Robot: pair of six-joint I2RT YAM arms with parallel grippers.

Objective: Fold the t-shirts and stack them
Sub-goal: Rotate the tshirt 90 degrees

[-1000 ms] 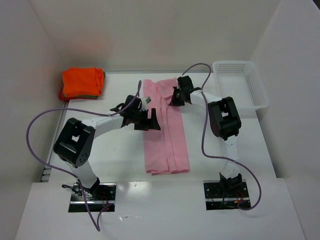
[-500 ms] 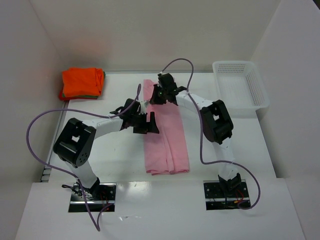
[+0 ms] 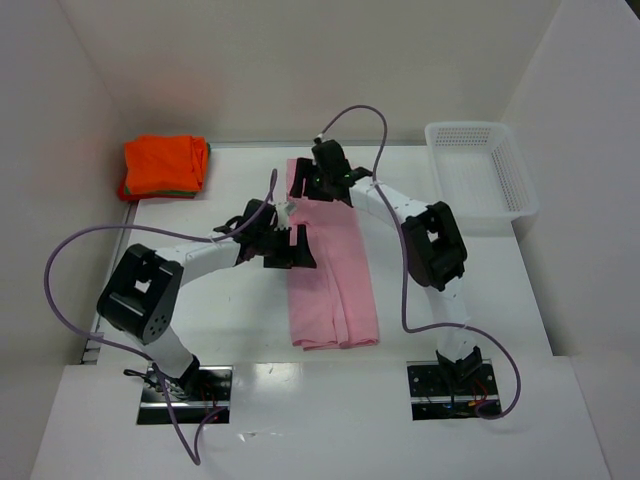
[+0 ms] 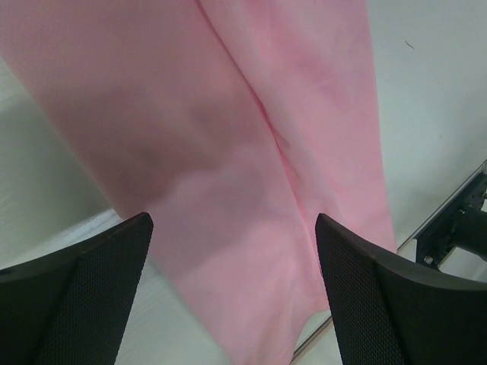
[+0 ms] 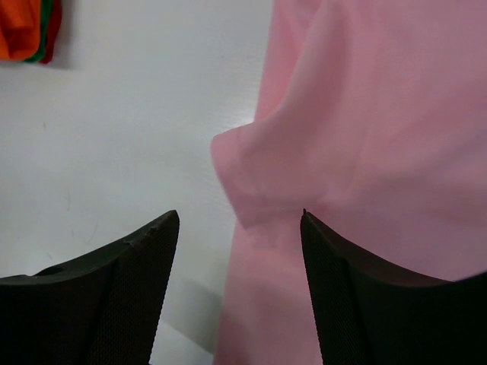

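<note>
Pink t-shirt [image 3: 335,270], folded into a long strip, lies mid-way across the table [image 3: 220,300], running near to far. Left gripper [image 4: 232,220] hovers over the strip's left edge, fingers spread, nothing between them. Right gripper [image 5: 239,214] hangs above its far-left corner, fingers apart and empty. Orange t-shirt [image 3: 165,163] sits folded far left on a green t-shirt [image 5: 46,23] showing only an edge. White mesh basket [image 3: 480,175] stands far right.

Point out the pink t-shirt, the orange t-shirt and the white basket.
pink t-shirt [image 3: 345,285], top external view, folded lower half.
orange t-shirt [image 3: 165,163], top external view, top face.
white basket [image 3: 485,172], top external view, bare mesh floor.
</note>
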